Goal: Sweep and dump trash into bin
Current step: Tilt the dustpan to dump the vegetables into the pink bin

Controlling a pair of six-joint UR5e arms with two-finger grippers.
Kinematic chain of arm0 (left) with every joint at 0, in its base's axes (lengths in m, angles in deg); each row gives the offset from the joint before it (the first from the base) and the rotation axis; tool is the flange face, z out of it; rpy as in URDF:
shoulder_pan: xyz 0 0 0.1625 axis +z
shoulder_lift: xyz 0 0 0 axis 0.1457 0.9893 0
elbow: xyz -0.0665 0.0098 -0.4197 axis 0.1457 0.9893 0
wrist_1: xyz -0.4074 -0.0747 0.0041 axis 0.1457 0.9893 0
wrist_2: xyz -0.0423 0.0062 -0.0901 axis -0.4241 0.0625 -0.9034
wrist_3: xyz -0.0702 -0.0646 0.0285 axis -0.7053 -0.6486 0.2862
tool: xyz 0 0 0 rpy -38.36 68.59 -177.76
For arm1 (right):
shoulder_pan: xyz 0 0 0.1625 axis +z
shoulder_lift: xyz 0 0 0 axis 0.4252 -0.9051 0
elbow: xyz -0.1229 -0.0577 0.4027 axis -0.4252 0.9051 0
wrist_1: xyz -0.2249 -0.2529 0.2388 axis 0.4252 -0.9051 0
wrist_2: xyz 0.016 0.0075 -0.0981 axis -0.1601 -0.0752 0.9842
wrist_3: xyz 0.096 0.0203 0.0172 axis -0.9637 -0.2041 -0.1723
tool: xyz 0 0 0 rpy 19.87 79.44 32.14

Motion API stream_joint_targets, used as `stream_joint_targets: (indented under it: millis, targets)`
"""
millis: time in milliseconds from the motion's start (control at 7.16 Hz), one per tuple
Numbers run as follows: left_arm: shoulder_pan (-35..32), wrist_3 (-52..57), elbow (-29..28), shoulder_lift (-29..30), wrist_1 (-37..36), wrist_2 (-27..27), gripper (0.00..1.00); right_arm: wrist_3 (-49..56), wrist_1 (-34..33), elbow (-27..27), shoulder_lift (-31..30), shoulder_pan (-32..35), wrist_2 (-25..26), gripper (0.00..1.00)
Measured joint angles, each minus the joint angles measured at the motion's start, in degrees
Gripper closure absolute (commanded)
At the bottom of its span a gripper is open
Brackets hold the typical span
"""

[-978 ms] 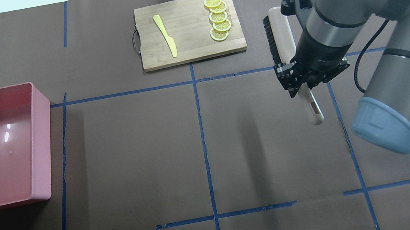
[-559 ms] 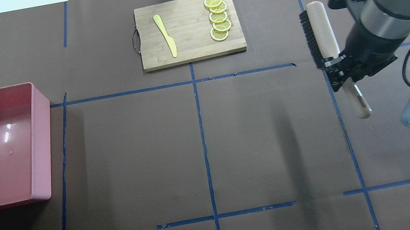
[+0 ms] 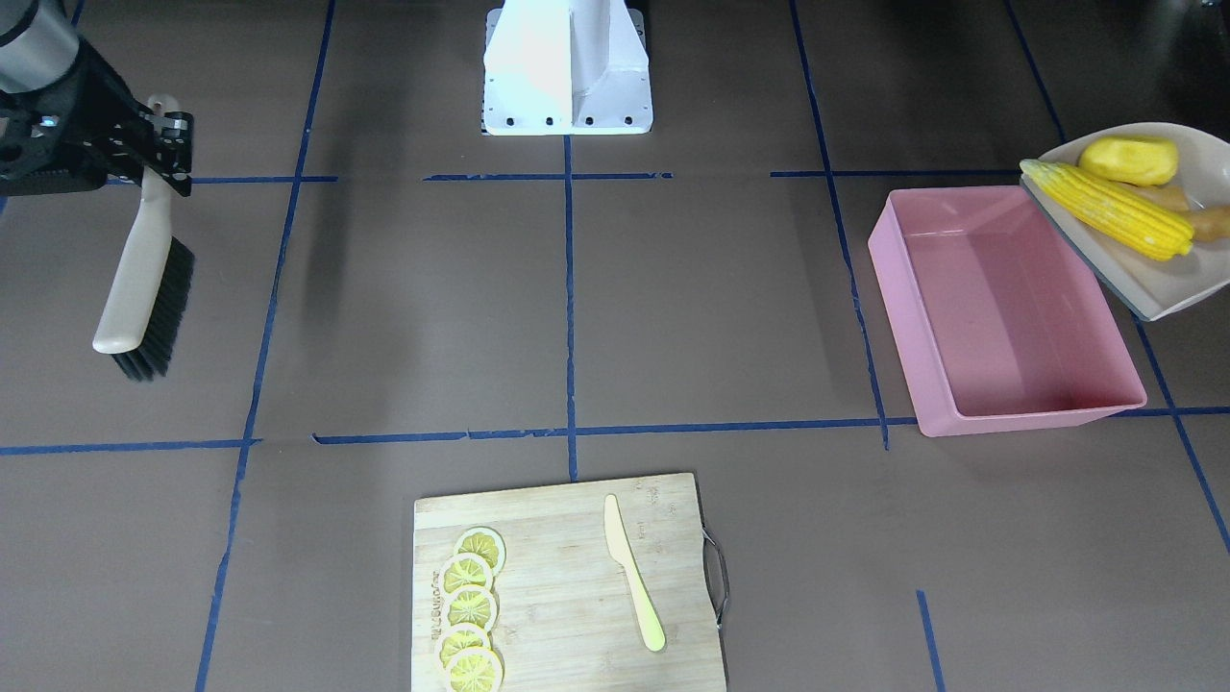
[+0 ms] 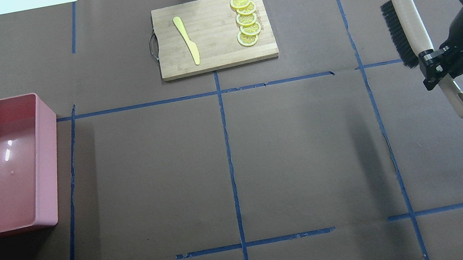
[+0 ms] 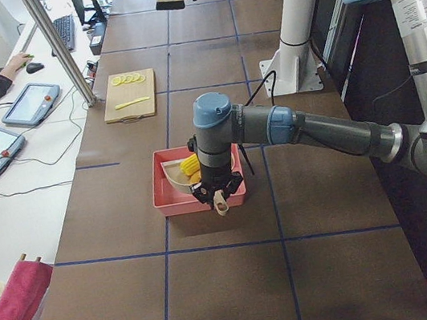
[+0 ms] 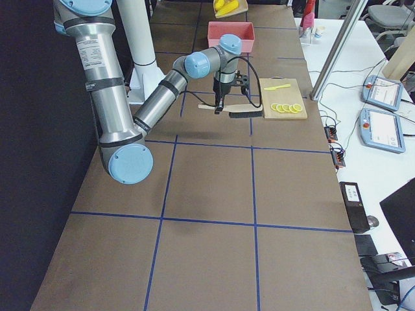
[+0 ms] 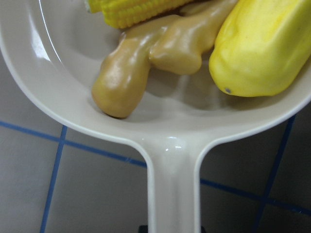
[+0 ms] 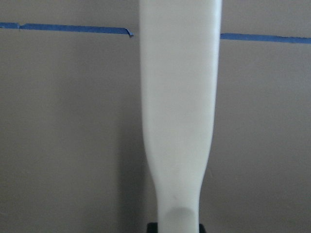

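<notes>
Holding the dustpan by its handle, your left jaws were clamped shut on it, keeping it in the air at the bin's outer wall, on the robot's left. The pan's straight lip just overlapped that wall. The corn, potato and ginger all lay in the pan, the corn reaching the straight lip, so I judge you had it tipped back to keep them from sliding out early. The bin held nothing yet, so the dump was not done.

Your right jaws were closed on the brush at its neck. They carried it bristles sideways, off the table, on the robot's right, well apart from the bin, probably to keep it clear of the dump.

Compared with a second earlier, the brush had travelled well to the right. The pan had drawn back from over the bin, until only a sliver showed at the overhead view's left edge.
</notes>
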Motion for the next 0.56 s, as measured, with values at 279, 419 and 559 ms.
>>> stream_joint_targets:
  millis: [279, 419, 559]
  targets:
    - [0.71, -1.24, -0.25, 1.44, -0.08, 4.77, 1.0, 2.78, 0.05, -0.27, -2.07, 1.8, -0.66, 1.0]
    - [2.3, -2.93, -0.07, 2.29, -0.16, 7.11, 1.0, 4.75, 0.09, -0.28, -3.35, 2.6, -0.72, 1.0]
    - [4.53, -4.65, 0.32, 2.98, -0.31, 10.03, 1.0, 6.59, 0.07, -0.3, -4.44, 3.48, -0.75, 1.0]
